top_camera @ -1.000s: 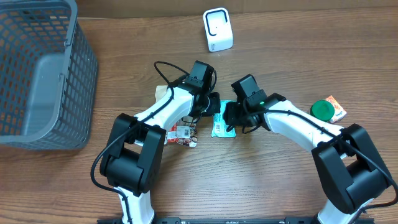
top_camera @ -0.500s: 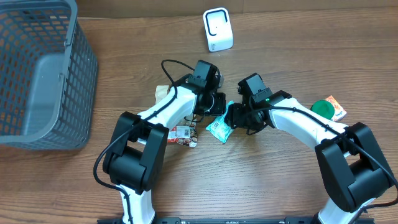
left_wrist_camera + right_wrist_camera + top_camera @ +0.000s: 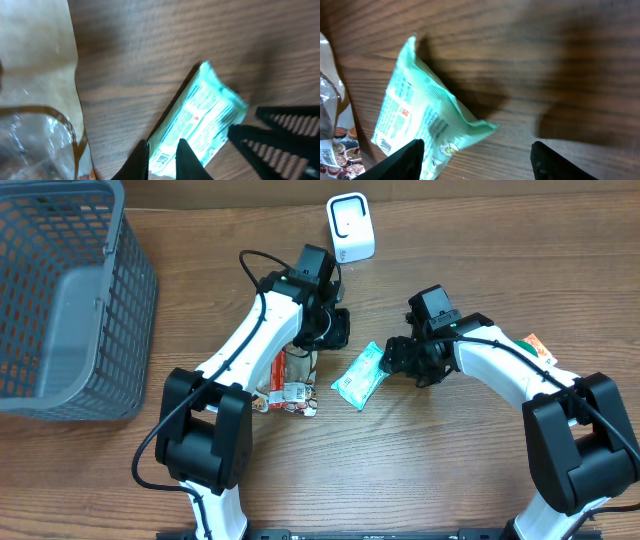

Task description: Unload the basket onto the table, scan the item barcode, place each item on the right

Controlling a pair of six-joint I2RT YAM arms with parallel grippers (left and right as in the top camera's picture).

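Our right claw (image 3: 476,148) is spread wide with nothing in it, just right of the mint green packet (image 3: 358,377). We see our left claw (image 3: 162,152) almost pressed together, pinching nothing. That shiny, crinkly packet lies flat and tilted on the brown wooden bench (image 3: 480,240), in the middle of the top view. A white, rounded scanner (image 3: 350,227) stands at the top middle, well apart from it.

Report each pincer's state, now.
Left pincer: shut to a narrow gap, holding nothing.
Right pincer: open, holding nothing; the packet lies loose beside it.
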